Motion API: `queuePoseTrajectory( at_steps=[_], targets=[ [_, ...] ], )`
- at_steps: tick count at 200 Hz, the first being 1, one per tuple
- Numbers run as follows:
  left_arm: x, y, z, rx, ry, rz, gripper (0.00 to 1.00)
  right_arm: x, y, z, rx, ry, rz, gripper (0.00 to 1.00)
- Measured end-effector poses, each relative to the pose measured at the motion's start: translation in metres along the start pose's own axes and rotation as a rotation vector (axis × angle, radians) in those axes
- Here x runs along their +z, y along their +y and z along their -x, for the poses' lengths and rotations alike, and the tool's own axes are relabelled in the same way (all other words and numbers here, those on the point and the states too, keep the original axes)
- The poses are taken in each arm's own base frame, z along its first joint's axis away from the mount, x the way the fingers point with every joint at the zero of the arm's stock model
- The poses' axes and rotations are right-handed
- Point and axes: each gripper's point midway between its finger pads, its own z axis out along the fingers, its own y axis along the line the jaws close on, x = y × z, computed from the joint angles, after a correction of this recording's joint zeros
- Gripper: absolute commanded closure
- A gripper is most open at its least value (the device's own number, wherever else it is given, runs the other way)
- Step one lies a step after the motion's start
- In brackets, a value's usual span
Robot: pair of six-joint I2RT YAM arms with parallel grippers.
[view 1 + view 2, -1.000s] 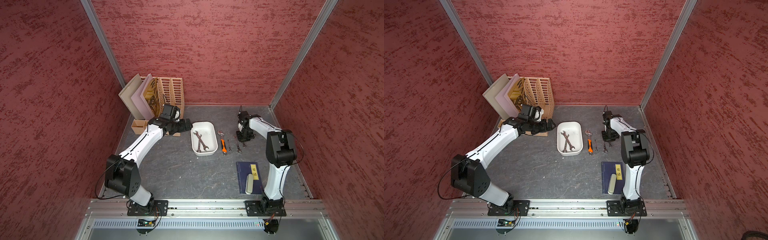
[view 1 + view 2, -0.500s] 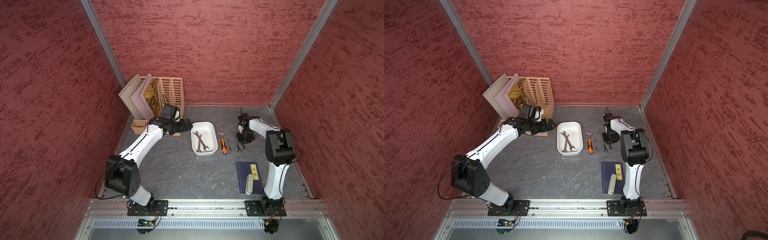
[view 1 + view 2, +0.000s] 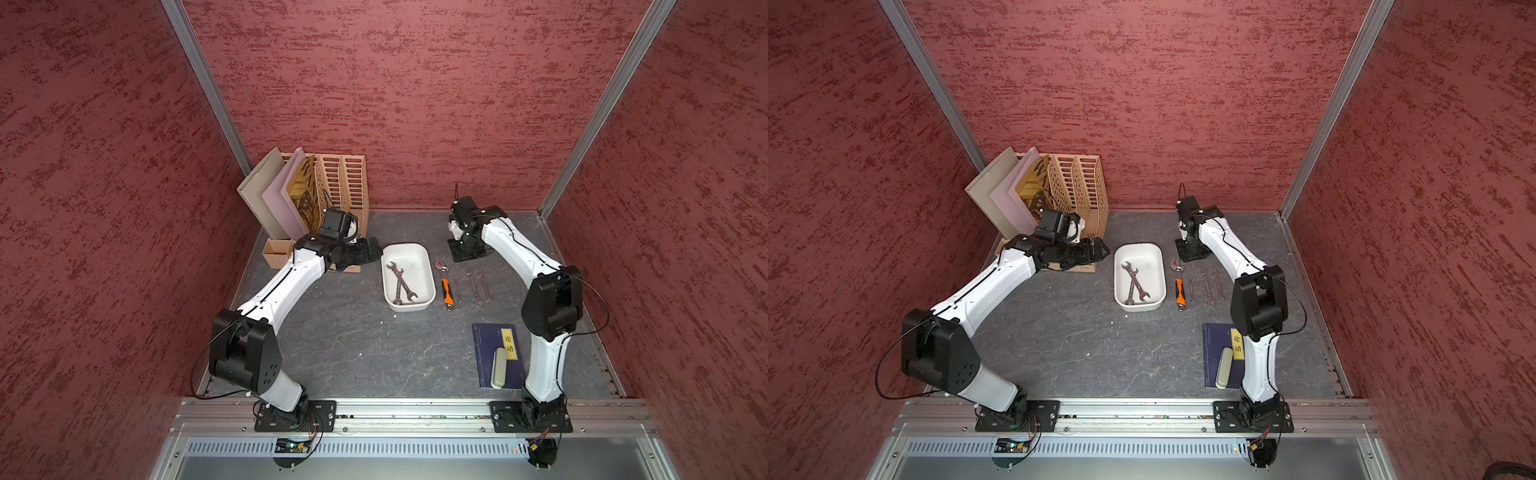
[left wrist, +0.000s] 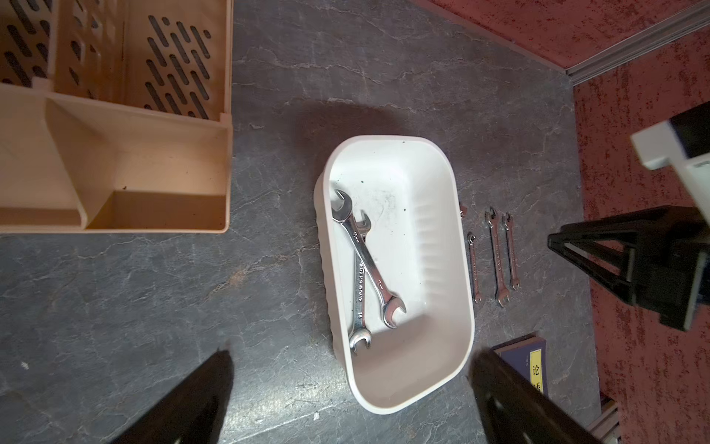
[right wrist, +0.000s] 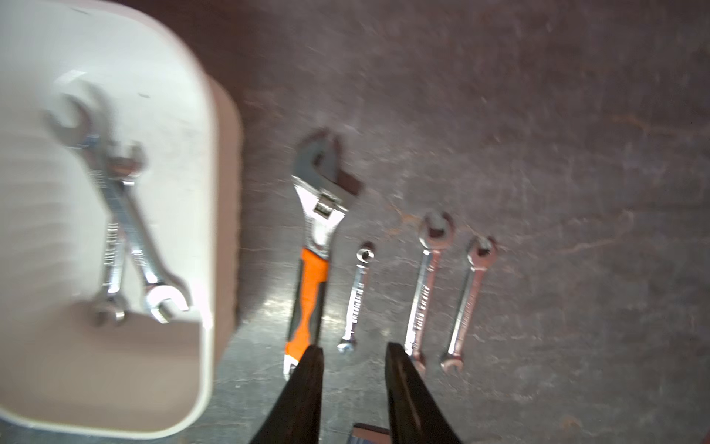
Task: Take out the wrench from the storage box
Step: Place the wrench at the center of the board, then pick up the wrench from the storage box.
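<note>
Tan slatted file rack [image 3: 349, 187] stood in the back left corner of the bench [image 3: 353, 340], with flat boards [image 3: 266, 195] leaning at its left side and a small cardboard box [image 3: 276, 253] in front of them. Blue book [image 3: 484, 353] lay near the front right corner with a pale oblong case [image 3: 498, 368] on top.

The storage box [image 3: 417, 266] sat mid-bench, nearer the back edge, long axis front to back. Two crossed wrenches [image 3: 400, 284] lay flat inside, toward its left wall. Nothing covered them. Just right of the box lay an orange-handled adjustable wrench [image 3: 445, 286], then three small wrenches [image 3: 473, 286] in a row, parallel and apart, all on the bench.

The left arm reached forward from the front rail [image 3: 415, 409]. Its left tool [image 3: 374, 252] was tilted steeply down, well above the bench, just beside the box's back left corner, not touching it, fingers [image 4: 199, 403] spread wide and empty. The right arm was folded up and over. Its right tool [image 3: 464, 252] pointed down behind the row of small wrenches, fingers [image 5: 311, 384] parted narrowly with nothing between them. The right wrist view was blurred.

The bench was dark grey with a stone pattern. Red textured walls [image 3: 415, 104] stood on three sides, with aluminium posts at the back corners.
</note>
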Motion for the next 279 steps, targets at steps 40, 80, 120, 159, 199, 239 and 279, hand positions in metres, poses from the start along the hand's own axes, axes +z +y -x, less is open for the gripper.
queuePoseTrajectory(
  at_steps=[40,80,120,159,199,239,279],
  targets=[
    [0.002,0.014,-0.003,-0.032,0.011,0.023,0.0,0.011,0.097,0.024,-0.155,-0.001,0.12,0.68],
    [-0.002,0.018,-0.002,-0.039,0.002,0.025,0.0,0.072,0.143,0.004,-0.204,0.145,0.173,0.58],
    [-0.002,0.021,-0.004,-0.046,0.007,0.022,0.0,0.097,0.142,-0.007,-0.159,0.21,0.156,0.57],
    [0.0,0.023,-0.006,-0.051,0.011,0.02,0.0,0.104,0.14,-0.005,-0.118,0.204,0.139,0.57],
    [0.0,0.024,-0.007,-0.054,0.014,0.018,0.0,0.118,0.141,0.002,-0.085,0.18,0.126,0.58],
    [0.001,0.023,-0.007,-0.053,0.016,0.009,0.0,0.138,0.14,0.001,-0.067,0.182,0.099,0.61],
    [0.001,0.021,-0.006,-0.051,0.012,0.002,0.0,0.141,0.138,0.006,-0.047,0.158,0.08,0.71]
  ],
)
